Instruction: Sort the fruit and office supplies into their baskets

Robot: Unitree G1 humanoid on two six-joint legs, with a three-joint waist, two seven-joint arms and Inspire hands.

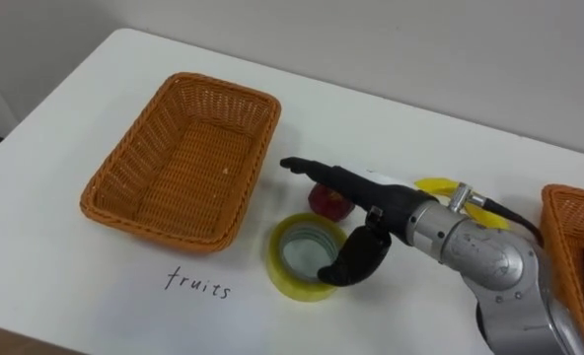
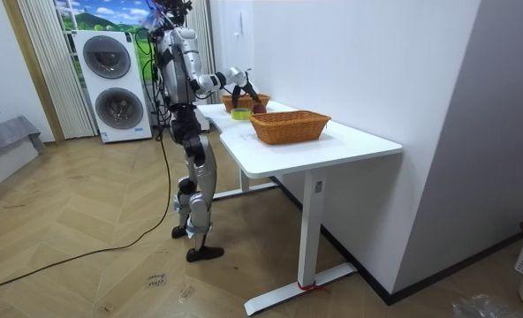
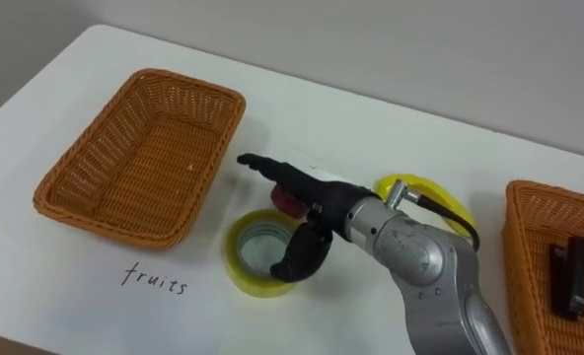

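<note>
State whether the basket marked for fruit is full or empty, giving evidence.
Empty: the fruit basket shows a bare woven floor, and the red fruit lies outside it on the table, by the right hand.

Two wicker baskets (image 3: 105,225); two yellow tape rolls (image 3: 233,254); one red fruit (image 1: 324,200); one dark item (image 3: 571,274).

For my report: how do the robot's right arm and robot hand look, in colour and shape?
The right robot hand has slim black fingers and a small white tag on its back. The forearm is a rounded silver-grey shell. A thin black cable leaves a silver plug near the wrist.
</note>
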